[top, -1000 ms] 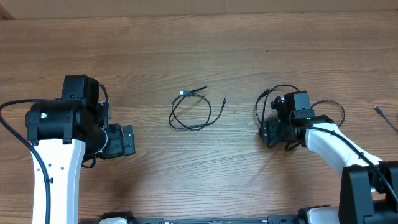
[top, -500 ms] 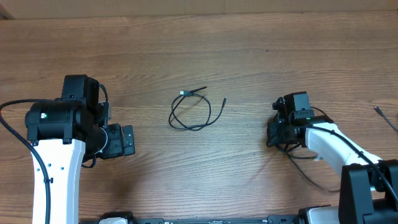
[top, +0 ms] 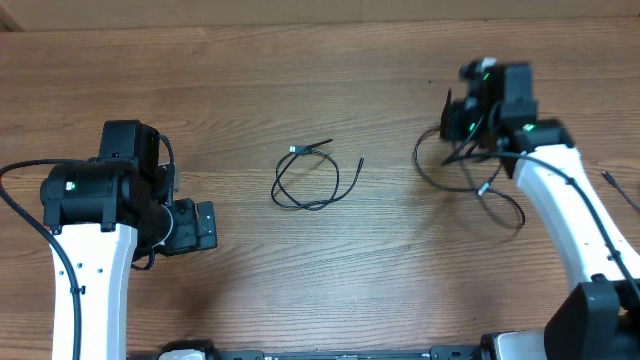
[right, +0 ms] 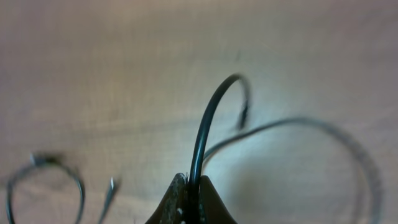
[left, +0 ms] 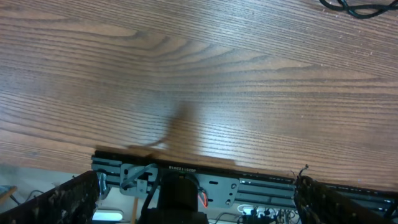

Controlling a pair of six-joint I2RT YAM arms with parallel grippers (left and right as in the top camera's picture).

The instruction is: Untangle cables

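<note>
My right gripper (right: 189, 200), upper right of overhead view, pinched tight on thin black cable (right: 205, 124). I judge it held high so loops hang free. Second thin black looped cord (top: 308, 182) lies mid-frame. Left gripper (top: 207, 226) gapes wide, empty, lower left.

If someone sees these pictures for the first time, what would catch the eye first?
The right gripper, at the far right of the wooden table, is shut on a thin black cable whose loose loops hang beneath it. A second thin black cable lies coiled alone at the table's middle, while the left gripper stands open at the left.
</note>
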